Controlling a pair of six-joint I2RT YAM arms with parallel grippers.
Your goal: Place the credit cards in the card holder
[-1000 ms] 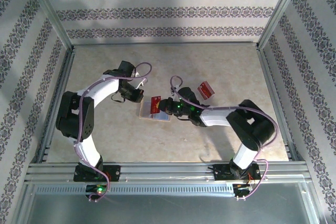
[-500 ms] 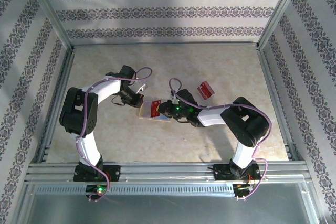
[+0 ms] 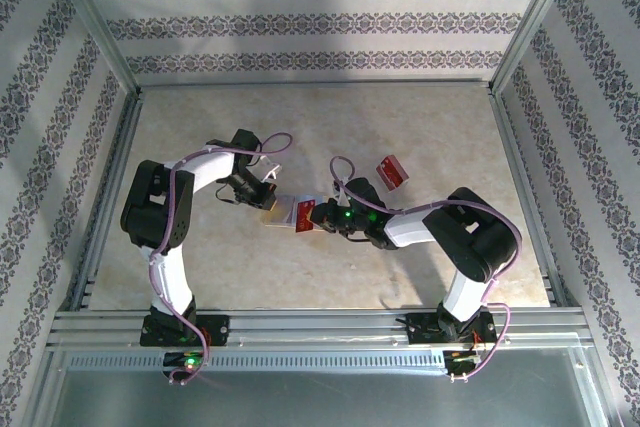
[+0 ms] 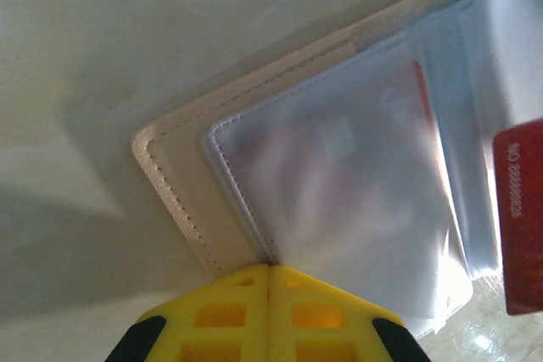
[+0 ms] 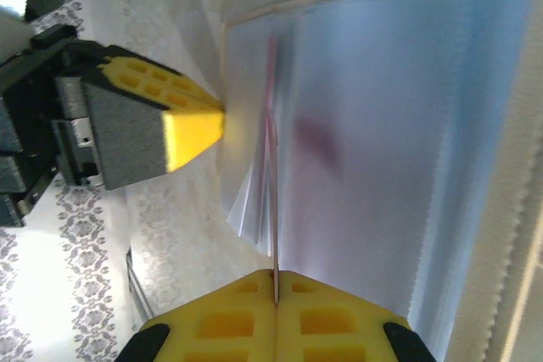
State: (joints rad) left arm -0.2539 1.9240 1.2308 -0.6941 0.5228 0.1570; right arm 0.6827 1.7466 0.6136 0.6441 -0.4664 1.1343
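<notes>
Top external: spare credit card aside

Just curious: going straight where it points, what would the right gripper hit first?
Likely the card holder: its clear sleeves lie just ahead of the held red card; depth unclear.

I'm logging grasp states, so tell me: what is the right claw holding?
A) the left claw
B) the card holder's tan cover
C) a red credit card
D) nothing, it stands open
C: the right claw is shut on a thin red credit card, seen edge-on in the right wrist view, right at the open card holder.
</notes>
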